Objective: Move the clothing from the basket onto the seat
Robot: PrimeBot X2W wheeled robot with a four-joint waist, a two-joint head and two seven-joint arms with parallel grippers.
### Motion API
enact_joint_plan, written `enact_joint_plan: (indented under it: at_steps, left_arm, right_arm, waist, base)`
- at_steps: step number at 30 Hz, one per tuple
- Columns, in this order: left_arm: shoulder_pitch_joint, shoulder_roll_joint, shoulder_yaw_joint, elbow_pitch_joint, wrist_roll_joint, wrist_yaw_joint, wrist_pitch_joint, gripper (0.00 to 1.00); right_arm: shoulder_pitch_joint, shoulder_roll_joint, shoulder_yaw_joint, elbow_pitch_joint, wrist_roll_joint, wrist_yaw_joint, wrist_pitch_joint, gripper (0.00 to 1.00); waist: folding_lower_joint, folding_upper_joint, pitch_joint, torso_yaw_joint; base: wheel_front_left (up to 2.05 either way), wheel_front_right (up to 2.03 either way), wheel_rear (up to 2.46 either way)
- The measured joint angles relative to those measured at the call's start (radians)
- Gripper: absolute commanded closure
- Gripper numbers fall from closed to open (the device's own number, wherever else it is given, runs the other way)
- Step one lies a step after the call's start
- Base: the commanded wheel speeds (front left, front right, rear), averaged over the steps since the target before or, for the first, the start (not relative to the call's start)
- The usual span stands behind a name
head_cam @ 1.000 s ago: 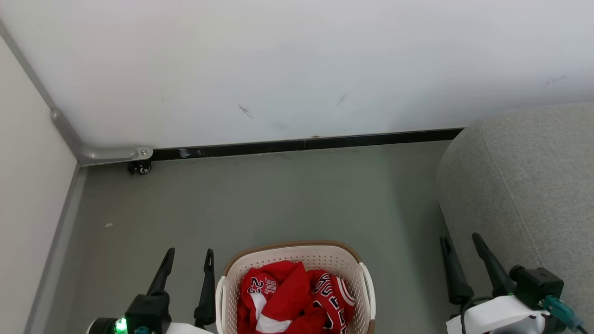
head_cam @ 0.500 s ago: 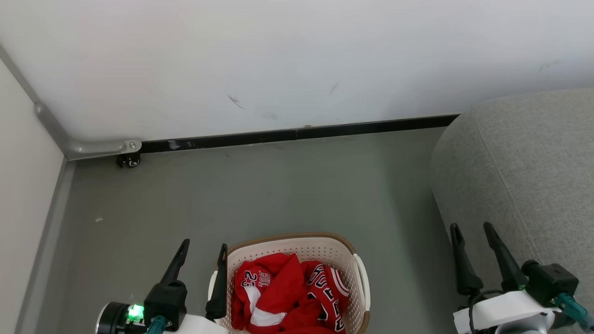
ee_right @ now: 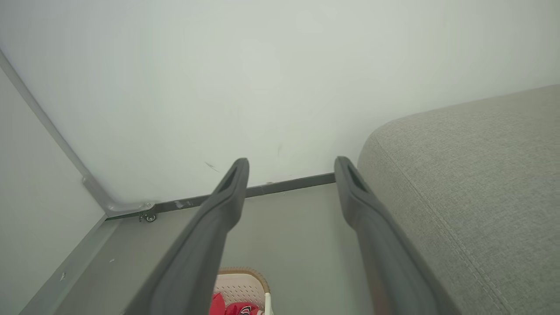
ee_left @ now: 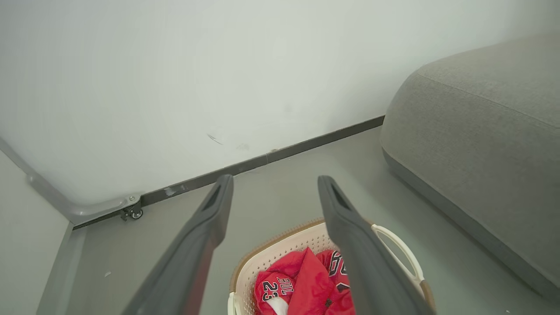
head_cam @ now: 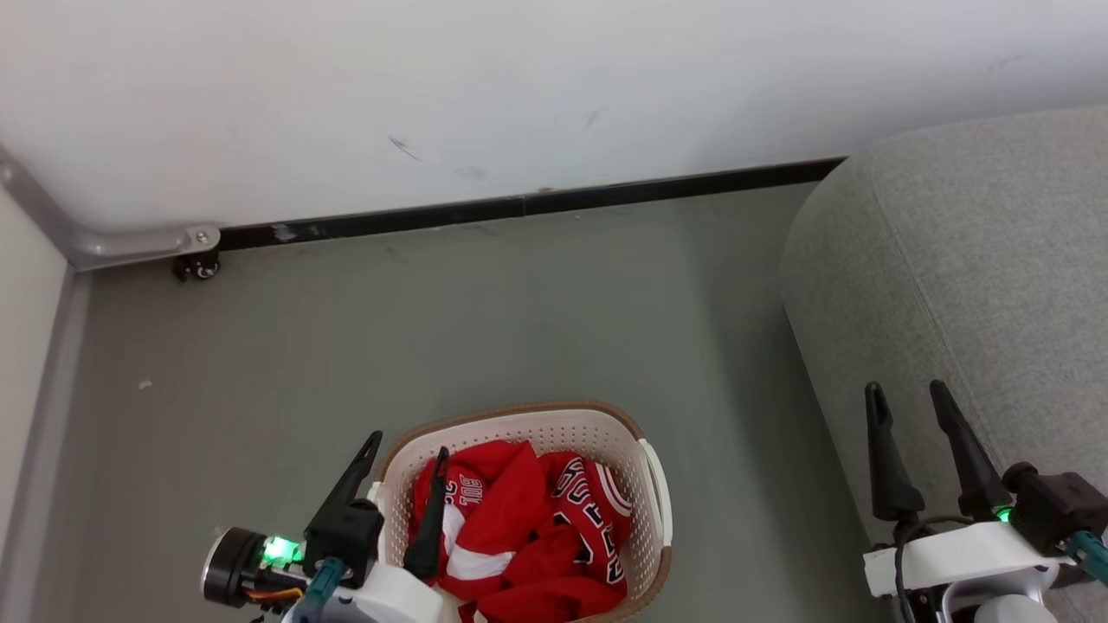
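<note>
The cream-white basket (head_cam: 636, 467) with a brown rim stands on the grey floor at the bottom middle of the head view. Red clothing (head_cam: 519, 536) with white stripes and black-white lettering lies crumpled inside it, and also shows in the left wrist view as the clothing (ee_left: 302, 284) in the basket (ee_left: 280, 249). My left gripper (head_cam: 407, 443) is open, hovering over the basket's left rim with nothing between its fingers. My right gripper (head_cam: 905, 388) is open and empty, in front of the grey seat (head_cam: 978, 260) at the right.
A white wall (head_cam: 519, 86) with a black baseboard (head_cam: 519, 208) closes the far side. A metal rail with a small caster wheel (head_cam: 195, 268) sits in the left corner. Bare grey floor (head_cam: 519, 311) lies between basket, wall and seat.
The whole head view has shifted, so the camera moved down and forward. My left gripper has moved right, from beside the basket to over its left rim. The clothing lies as before.
</note>
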Motion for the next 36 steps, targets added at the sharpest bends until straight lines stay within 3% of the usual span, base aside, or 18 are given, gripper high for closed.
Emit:
enact_joint_plan:
  at_steps: [15, 36]
  left_arm:
    - [-0.137, 0.03, -0.05, 0.128, 0.068, -0.04, 0.0, 0.0]
    - [-0.298, 0.052, -0.04, 0.331, 0.095, -0.036, 0.007, 0.0]
  right_arm:
    - [-0.039, 0.0, -0.017, -0.054, 0.006, 0.0, -0.009, 0.0]
    - [-0.135, 0.0, 0.007, -0.1, 0.066, 0.0, -0.012, 0.0]
  waist:
    - [0.0, 0.0, 0.119, -0.061]
    - [-0.0001, 0.0, 0.315, -0.156]
  base:
    - [0.0, 0.0, 0.0]
    - [0.0, 0.0, 0.0]
